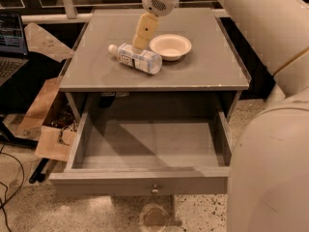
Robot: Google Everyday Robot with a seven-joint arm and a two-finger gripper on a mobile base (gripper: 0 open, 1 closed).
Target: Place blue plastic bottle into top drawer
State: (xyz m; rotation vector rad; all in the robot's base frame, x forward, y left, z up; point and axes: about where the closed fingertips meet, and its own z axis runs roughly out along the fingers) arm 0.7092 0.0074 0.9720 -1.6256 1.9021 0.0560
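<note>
The blue plastic bottle lies on its side on the grey cabinet top, white cap pointing left. My gripper hangs from the arm at the top of the view, right above the bottle's middle, well clear of its upper side. The top drawer stands pulled open below the cabinet top; its inside is bare and its round knob shows on the front panel.
A white bowl stands just right of the bottle and gripper. My arm's white body fills the right side. A laptop, cardboard pieces and cables lie at the left.
</note>
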